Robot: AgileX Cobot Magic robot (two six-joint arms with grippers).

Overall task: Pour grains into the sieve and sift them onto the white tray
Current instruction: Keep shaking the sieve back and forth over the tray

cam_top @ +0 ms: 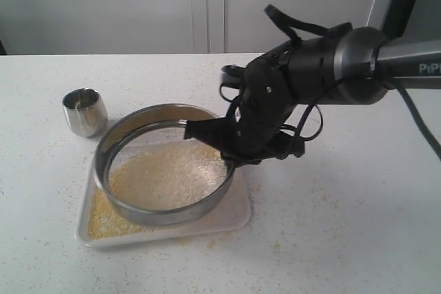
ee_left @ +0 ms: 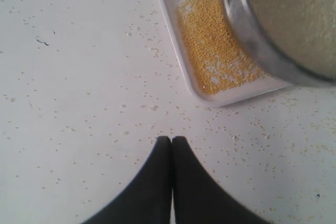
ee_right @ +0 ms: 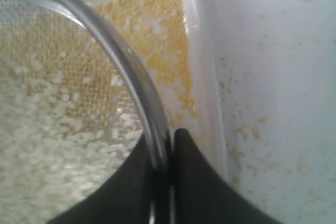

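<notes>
The round steel sieve (cam_top: 110, 148) hangs tilted just above the white tray (cam_top: 238, 215), its right rim pinched by my right gripper (cam_top: 231, 160). Whitish rice-like grains (cam_top: 172, 173) lie on the mesh. Fine yellow granules (cam_top: 103, 218) have gathered on the tray's near left part. The right wrist view shows the fingers (ee_right: 197, 182) shut on the sieve's rim (ee_right: 131, 80), one inside and one outside, with yellow granules (ee_right: 163, 40) on the tray beyond. My left gripper (ee_left: 171, 140) is shut and empty over the bare table, beside the tray's corner (ee_left: 220, 98). It is out of the exterior view.
A small shiny steel cup (cam_top: 85, 111) stands on the table left of the sieve. Stray yellow granules (cam_top: 48, 197) are scattered over the white tabletop around the tray. A wall rises behind the table's far edge.
</notes>
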